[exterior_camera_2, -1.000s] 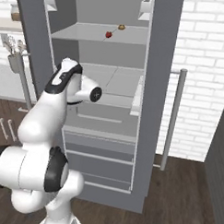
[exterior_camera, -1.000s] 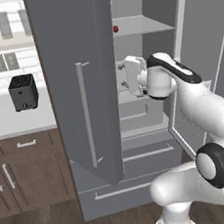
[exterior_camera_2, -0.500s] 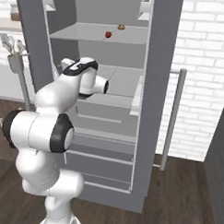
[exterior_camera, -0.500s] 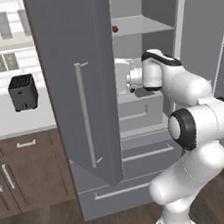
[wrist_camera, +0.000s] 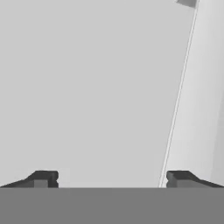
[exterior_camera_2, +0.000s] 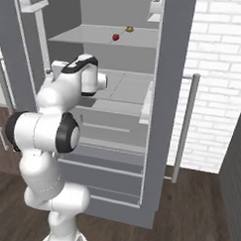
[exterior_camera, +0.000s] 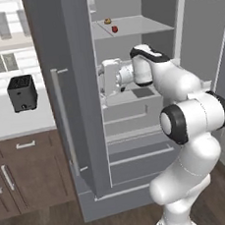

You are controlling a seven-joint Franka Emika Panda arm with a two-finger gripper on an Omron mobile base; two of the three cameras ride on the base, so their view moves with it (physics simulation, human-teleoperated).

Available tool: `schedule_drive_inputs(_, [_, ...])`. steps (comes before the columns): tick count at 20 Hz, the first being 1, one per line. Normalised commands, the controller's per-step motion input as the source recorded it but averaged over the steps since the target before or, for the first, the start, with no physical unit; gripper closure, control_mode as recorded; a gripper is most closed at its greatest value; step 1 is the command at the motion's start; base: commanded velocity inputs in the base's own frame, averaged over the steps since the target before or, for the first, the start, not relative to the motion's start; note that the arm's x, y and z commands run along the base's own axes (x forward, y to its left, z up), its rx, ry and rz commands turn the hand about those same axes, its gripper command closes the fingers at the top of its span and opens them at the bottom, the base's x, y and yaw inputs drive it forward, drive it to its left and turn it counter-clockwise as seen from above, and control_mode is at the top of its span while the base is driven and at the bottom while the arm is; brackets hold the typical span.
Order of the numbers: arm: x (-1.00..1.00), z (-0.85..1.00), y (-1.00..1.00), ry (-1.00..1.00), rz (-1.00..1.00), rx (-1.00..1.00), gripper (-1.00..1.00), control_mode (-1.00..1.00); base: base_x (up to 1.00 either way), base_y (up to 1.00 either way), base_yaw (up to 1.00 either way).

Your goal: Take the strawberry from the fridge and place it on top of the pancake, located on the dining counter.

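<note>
Up above open claw [wrist_camera: 109,179]: strawberry [exterior_camera: 115,29]

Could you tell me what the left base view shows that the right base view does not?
Left base view alone: a black toaster on a white worktop over brown cabinets. Both views: a white brick wall beside the fridge. Both share the open fridge, the strawberry on its upper shelf beside a small yellow-brown item, and the arm reaching in.

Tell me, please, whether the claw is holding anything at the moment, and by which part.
Nothing is held: the claw is open and empty, and the strawberry lies on a fridge shelf.
</note>
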Motion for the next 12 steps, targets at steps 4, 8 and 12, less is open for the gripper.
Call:
schedule_drive_inputs(4, [-0.44, 0.0, 1.0, 0.0, 0.23, -0.04, -1.0, -1.0, 0.0, 0.0, 0.0])
schedule_drive_inputs(8, [-0.29, 0.0, 1.0, -0.01, 0.15, -0.03, -1.0, -1.0, 0.0, 0.0, 0.0])
schedule_drive_inputs(12, [-0.08, 0.0, 0.84, -0.02, 0.04, -0.01, -1.0, -1.0, 0.0, 0.0, 0.0])
